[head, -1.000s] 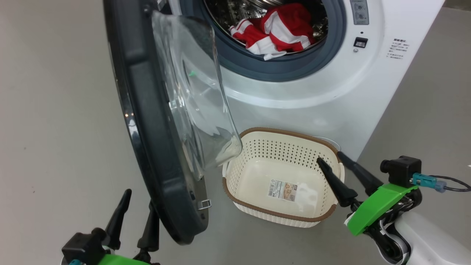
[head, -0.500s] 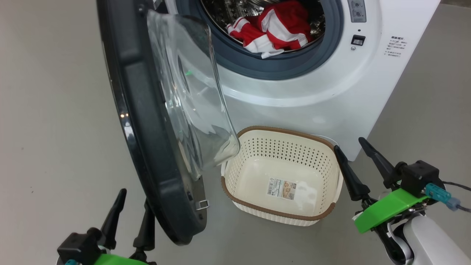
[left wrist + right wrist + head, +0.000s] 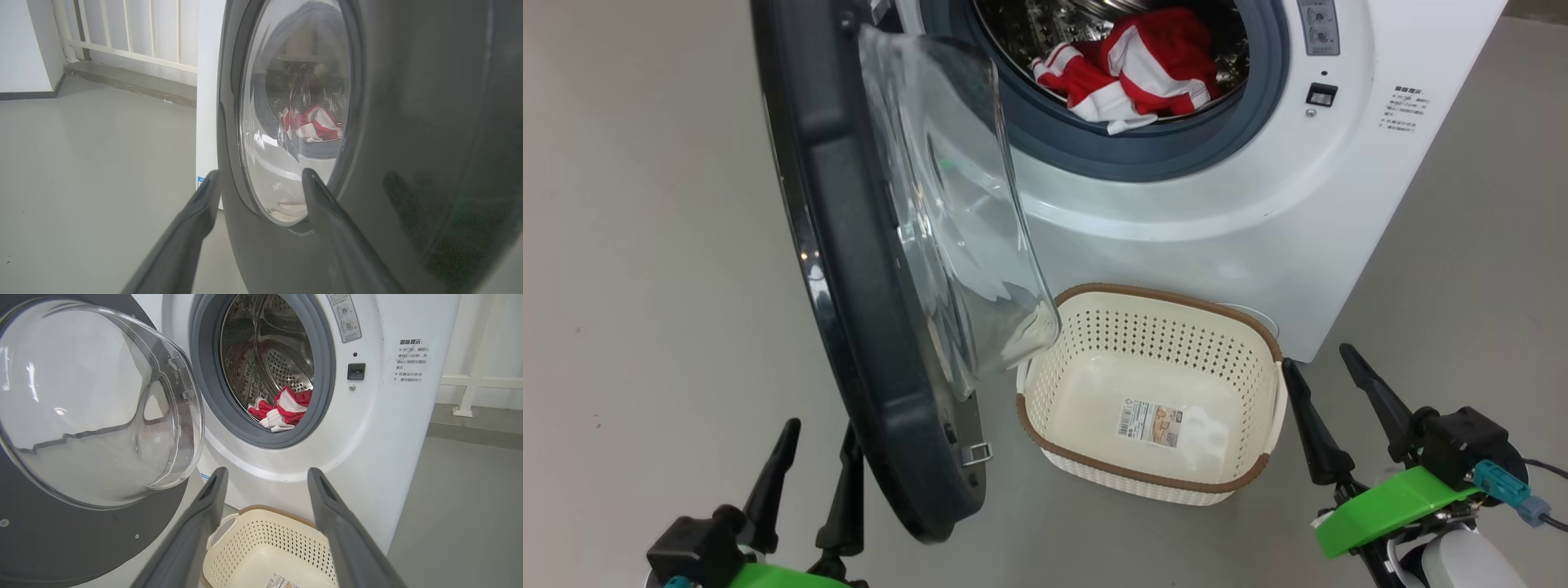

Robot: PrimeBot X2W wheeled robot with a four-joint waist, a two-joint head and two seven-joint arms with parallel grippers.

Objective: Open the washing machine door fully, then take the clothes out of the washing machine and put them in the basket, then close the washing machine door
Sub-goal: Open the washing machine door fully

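**Door-opening step, which I judge about half done.**

- **The washing machine (image 3: 1258,204)** stands ahead of and above both claws, with its drum mouth uncovered.
- **The washing machine door (image 3: 849,286)** hangs swung out toward me, nearly edge-on.
  - Its lower black rim is just to the right of my left claw (image 3: 821,429) and well to the left of my right claw (image 3: 1315,357).
  - I judge it short of fully open.
  - To finish well, I would catch the rim's free edge with the left claw and lead it slowly along its hinge arc.
  - I would press on the black rim rather than the glass bowl, and stop when the hinge resists.
- **The basket (image 3: 1127,483)** sits on the floor just left of the right claw's fingertips. Its far corner is near the glass bowl's lower lip, so the door should swing away from it.
- **The clothes (image 3: 1143,73)** lie in the drum, far ahead of and above both claws, untouched.
- **Left claw:** the fingers are spread wide and hold nothing. In the left wrist view the door's rim edge lies between them, and I cannot tell whether the right finger touches it.
- **Right claw:** the fingers are spread wide and empty, pointing at the machine front. The near finger is just beside the basket's rim and apart from it, as far as I can see.
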